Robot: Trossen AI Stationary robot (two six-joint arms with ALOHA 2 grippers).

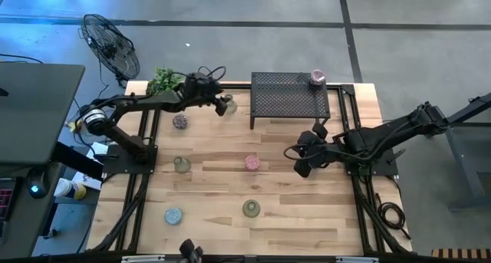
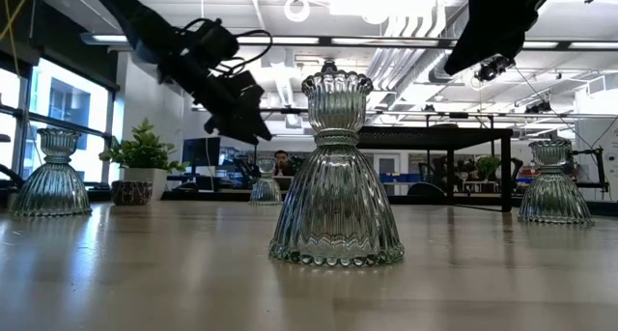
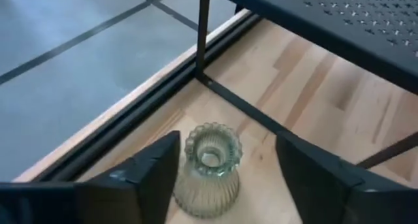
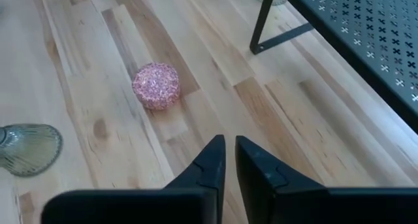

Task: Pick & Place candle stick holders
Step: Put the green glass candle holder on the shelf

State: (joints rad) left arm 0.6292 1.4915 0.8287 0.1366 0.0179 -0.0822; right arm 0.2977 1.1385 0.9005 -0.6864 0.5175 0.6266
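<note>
I am looking down on a light wooden table (image 1: 230,194) standing on a grey floor, with a black mesh rack (image 1: 290,96) sitting along its far edge. My left gripper (image 3: 225,168) is hanging near the rack's left end, its fingers spread apart around a clear ribbed candle stick holder (image 3: 208,168) that is standing upright on the wood, ungrasped. My right gripper (image 4: 228,162) is hovering over the table's right half in front of the rack, its fingers pinched together and carrying nothing. A pink holder (image 4: 155,85) is lying beyond those fingertips. A mauve holder (image 1: 317,80) is sitting on top of the rack.
</note>
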